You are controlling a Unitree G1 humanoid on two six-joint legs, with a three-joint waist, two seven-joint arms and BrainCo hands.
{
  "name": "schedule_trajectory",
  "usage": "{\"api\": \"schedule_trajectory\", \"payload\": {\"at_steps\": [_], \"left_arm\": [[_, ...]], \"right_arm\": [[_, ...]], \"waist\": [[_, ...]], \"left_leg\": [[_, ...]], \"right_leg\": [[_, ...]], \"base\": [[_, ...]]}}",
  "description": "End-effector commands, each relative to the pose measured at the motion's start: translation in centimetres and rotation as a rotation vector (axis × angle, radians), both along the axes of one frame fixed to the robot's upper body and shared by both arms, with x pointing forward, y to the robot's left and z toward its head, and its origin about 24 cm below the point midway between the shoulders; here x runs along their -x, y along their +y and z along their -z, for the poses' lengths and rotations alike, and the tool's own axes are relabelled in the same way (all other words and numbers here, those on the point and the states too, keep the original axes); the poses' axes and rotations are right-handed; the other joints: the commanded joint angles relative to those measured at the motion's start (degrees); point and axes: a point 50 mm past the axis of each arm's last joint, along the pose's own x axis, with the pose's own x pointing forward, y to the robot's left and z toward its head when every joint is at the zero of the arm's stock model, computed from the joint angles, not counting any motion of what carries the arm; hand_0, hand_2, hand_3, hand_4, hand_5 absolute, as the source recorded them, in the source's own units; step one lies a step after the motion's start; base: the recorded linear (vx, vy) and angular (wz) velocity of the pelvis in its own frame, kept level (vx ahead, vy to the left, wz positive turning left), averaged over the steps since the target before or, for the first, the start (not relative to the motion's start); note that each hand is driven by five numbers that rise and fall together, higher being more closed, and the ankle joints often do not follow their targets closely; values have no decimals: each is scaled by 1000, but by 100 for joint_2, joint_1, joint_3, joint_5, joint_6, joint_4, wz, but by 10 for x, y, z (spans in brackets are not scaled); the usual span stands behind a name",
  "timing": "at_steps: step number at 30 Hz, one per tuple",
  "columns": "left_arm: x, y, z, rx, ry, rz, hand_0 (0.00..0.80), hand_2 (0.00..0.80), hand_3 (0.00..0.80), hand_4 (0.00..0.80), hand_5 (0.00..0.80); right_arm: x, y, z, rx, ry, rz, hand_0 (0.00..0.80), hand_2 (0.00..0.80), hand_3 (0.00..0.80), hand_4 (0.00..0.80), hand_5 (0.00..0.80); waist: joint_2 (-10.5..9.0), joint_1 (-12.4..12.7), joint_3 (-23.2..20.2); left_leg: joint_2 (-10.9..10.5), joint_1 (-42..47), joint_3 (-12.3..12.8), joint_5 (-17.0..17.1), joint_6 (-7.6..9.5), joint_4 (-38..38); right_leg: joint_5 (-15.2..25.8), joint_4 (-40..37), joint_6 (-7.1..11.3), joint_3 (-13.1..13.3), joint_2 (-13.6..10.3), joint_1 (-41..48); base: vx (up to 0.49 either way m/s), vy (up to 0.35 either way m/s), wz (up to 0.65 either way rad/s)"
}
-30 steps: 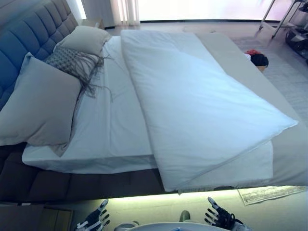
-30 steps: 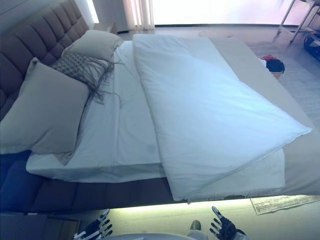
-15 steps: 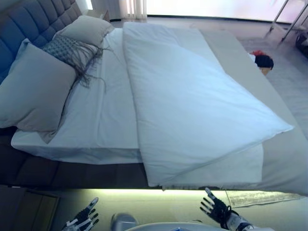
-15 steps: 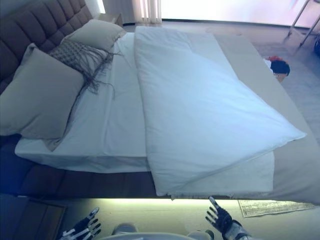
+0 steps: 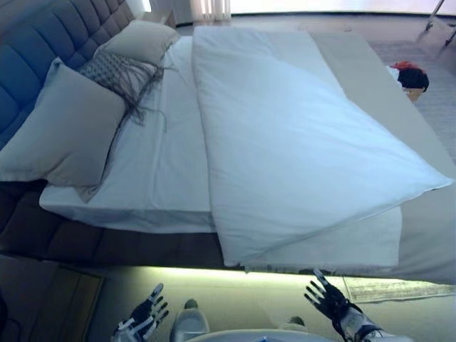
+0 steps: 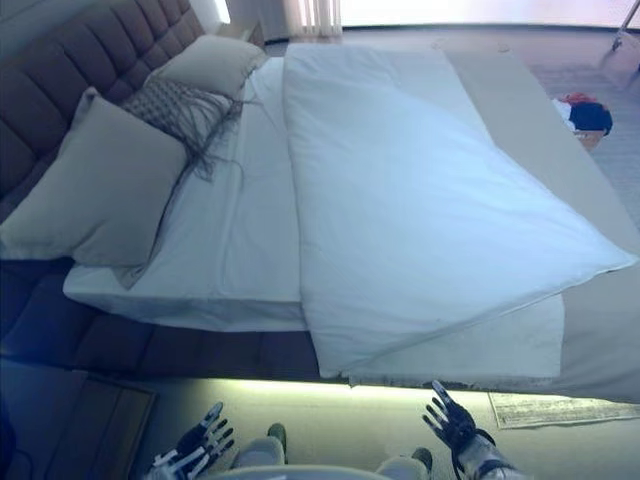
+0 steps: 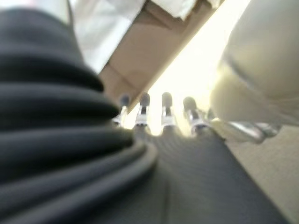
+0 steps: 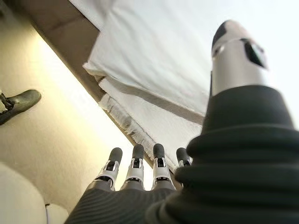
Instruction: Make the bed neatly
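1. A soft white duvet lies skewed across the centre and right of a wide bed with a tufted dark headboard at upper left.
2. Its nearest corner overhangs the mattress edge at lower centre.
3. Three grey pillows sit at the left.
4. The left hand, bottom left, and the right hand, bottom right, hang with fingers spread, holding nothing, apart from the bedding.
5. The duvet looks light, floppy and bulky; gripping the near corner and hem would likely work best.
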Motion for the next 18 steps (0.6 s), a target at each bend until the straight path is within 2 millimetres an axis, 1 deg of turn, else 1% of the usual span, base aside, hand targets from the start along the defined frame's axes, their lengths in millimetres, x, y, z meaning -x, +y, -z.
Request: {"api": "schedule_trajectory", "payload": {"at_steps": [1, 2, 3, 5, 6, 8, 9, 11, 12, 13, 15, 17, 18], "left_arm": [[-33, -8, -10, 26, -114, -12, 0, 0, 0, 0, 0], [-35, -7, -11, 27, -122, -19, 0, 0, 0, 0, 0], [-41, -4, -14, 31, -145, -37, 0, 0, 0, 0, 0], [-53, -4, -19, 36, -184, -47, 0, 0, 0, 0, 0], [-63, -3, -25, 36, -217, -48, 0, 0, 0, 0, 0], [-78, 1, -34, 45, -275, -52, 0, 0, 0, 0, 0], [-85, 4, -39, 50, -307, -56, 0, 0, 0, 0, 0], [-98, 6, -49, 60, -361, -65, 0, 0, 0, 0, 0], [-107, 7, -55, 62, -393, -64, 0, 0, 0, 0, 0], [-111, 7, -58, 62, -411, -64, 0, 0, 0, 0, 0], [-117, 8, -63, 60, -423, -57, 0, 0, 0, 0, 0], [-119, 9, -65, 62, -432, -55, 0, 0, 0, 0, 0], [-120, 9, -67, 61, -438, -56, 0, 0, 0, 0, 0]], "right_arm": [[-50, -19, -32, 69, -178, 90, 0, 0, 0, 0, 0], [-54, -20, -35, 75, -188, 96, 0, 0, 0, 0, 0], [-66, -23, -43, 96, -210, 110, 0, 0, 0, 0, 0], [-81, -24, -53, 112, -210, 119, 0, 0, 0, 0, 0], [-93, -24, -61, 88, -219, 111, 0, 0, 0, 0, 0], [-107, -24, -73, 56, -257, 126, 0, 0, 0, 0, 0], [-112, -28, -79, 57, -269, 141, 0, 0, 0, 0, 0], [-122, -34, -90, 73, -291, 170, 0, 0, 0, 0, 0], [-126, -39, -97, 78, -304, 202, 0, 0, 0, 0, 0], [-129, -45, -103, 86, -313, 229, 0, 0, 0, 0, 0], [-131, -55, -111, 104, -310, 267, 0, 0, 0, 0, 0], [-133, -61, -117, 111, -319, 281, 0, 0, 0, 0, 0], [-133, -68, -122, 126, -320, 295, 0, 0, 0, 0, 0]], "waist": [[97, 83, 544], [104, 83, 582], [119, 76, 692], [158, 60, 841], [171, 52, 962], [183, 53, 1126], [185, 46, 1212], [189, 33, 1334], [186, 29, 1409], [189, 20, 1466], [199, 30, 1538], [202, 31, 1564], [208, 36, 1607]], "left_leg": [[-169, -374, -257, -99, 131, 604], [-171, -426, -275, -113, 133, 660], [-182, -574, -311, -152, 144, 817], [-175, -805, -335, -204, 152, 1019], [-171, -974, -357, -237, 165, 1165], [-182, -1249, -360, -323, 189, 1414], [-159, -1394, -348, -362, 195, 1543], [-120, -1673, -328, -440, 218, 1788], [-112, -1833, -322, -496, 242, 1915], [-96, -1962, -324, -540, 260, 2013], [-74, -2184, -321, -663, 286, 2231], [-90, -2315, -336, -665, 317, 2268], [-90, -2411, -339, -732, 335, 2359]], "right_leg": [[-315, 491, -429, 35, 128, -55], [-324, 546, -434, 49, 119, -115], [-333, 668, -455, 94, 92, -274], [-356, 873, -477, 145, 47, -546], [-363, 1039, -485, 186, 12, -757], [-402, 1315, -491, 257, -27, -1085], [-433, 1477, -499, 294, -43, -1265], [-479, 1806, -497, 365, -82, -1653], [-509, 1976, -496, 409, -93, -1882], [-542, 2153, -492, 454, -99, -2089], [-636, 2511, -463, 561, -160, -2455], [-627, 2640, -451, 615, -191, -2666], [-686, 2810, -434, 682, -216, -2830]], "base": [[-113, -12, 6], [-138, 7, 5], [-160, 16, 1], [-197, 20, -7], [-186, 3, -10], [-177, -18, -3], [-159, -20, 1], [-140, -28, -1], [-130, -43, 3], [-109, -42, 7], [-52, -32, 4], [-28, -23, -5], [-24, -25, -8]]}}
